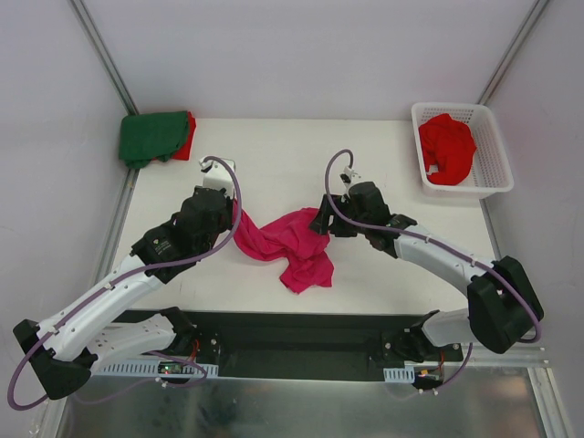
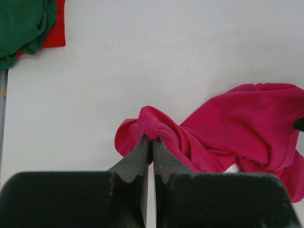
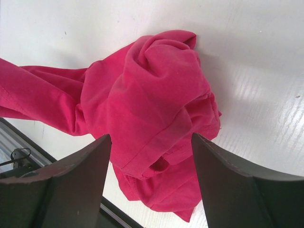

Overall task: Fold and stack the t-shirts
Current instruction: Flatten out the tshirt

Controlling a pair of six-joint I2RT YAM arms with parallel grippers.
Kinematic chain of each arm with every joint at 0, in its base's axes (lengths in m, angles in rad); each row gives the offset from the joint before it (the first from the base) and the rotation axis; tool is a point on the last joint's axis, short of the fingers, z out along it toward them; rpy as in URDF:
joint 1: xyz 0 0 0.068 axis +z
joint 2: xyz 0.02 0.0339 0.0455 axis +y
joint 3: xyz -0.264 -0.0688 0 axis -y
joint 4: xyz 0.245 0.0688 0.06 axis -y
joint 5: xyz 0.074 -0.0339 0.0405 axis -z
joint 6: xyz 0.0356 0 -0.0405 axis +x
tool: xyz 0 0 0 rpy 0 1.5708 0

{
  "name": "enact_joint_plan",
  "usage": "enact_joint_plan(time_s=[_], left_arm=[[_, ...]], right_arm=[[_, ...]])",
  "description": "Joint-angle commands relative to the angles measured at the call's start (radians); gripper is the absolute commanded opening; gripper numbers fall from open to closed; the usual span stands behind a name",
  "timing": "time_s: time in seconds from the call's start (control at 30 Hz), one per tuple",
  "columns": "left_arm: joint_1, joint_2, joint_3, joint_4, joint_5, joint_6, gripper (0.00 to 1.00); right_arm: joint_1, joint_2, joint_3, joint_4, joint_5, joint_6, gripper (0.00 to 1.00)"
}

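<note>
Left gripper (image 2: 151, 140) pinches the magenta t-shirt (image 1: 292, 242) — right gripper (image 3: 151, 137) spread wide over its other end, perhaps touching.

A white counter (image 1: 283, 151) stands between pale, evenly lit walls (image 1: 301, 55), with grey metal struts (image 1: 102, 55) at the back corners and a black strip (image 1: 301, 330) along its near edge.

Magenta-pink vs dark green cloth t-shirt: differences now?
The magenta-pink cloth t-shirt lies crumpled centrally; the dark green cloth t-shirt sits roughly folded far left, over a red cloth. The left gripper pinches the magenta one; none touches the green one. Both are solid-coloured.
</note>
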Motion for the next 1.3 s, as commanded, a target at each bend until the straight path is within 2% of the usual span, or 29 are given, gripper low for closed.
enact_joint_plan(time_s=[0.0,0.2,0.33,0.43,0.47,0.53,0.57,0.63,0.77,1.07,1.27], left_arm=[[0.012,-0.010,0.005,0.018,-0.014,-0.003,0.00],[0.012,-0.016,-0.003,0.018,-0.016,-0.006,0.00],[0.013,-0.023,-0.009,0.018,-0.019,-0.006,0.00],[0.015,-0.028,-0.015,0.018,-0.023,-0.006,0.00],[0.015,-0.028,-0.016,0.019,-0.023,-0.006,0.00],[0.018,-0.031,-0.018,0.018,-0.023,-0.006,0.00],[0.018,-0.031,-0.021,0.018,-0.022,-0.006,0.00],[0.019,-0.031,-0.024,0.018,-0.022,-0.006,0.00],[0.021,-0.034,-0.021,0.018,-0.023,-0.003,0.00],[0.026,-0.054,0.046,-0.015,-0.062,0.054,0.00],[0.027,-0.072,0.065,-0.031,-0.077,0.066,0.00]], right_arm=[[-0.003,0.006,0.000,0.003,0.025,-0.019,0.72],[-0.003,0.027,-0.003,0.013,0.021,-0.021,0.71],[-0.003,0.049,-0.002,0.032,0.013,-0.016,0.64],[-0.003,0.063,0.000,0.042,0.002,-0.016,0.49],[-0.003,0.066,0.000,0.045,-0.002,-0.015,0.34],[-0.003,0.067,0.003,0.045,-0.006,-0.015,0.21],[-0.003,0.064,0.003,0.045,-0.006,-0.016,0.10],[-0.003,0.060,0.005,0.041,-0.004,-0.019,0.01],[-0.003,0.021,0.021,0.004,0.013,-0.038,0.01],[-0.003,-0.222,0.184,-0.290,0.134,-0.172,0.01],[-0.004,-0.368,0.291,-0.427,0.237,-0.231,0.01]])
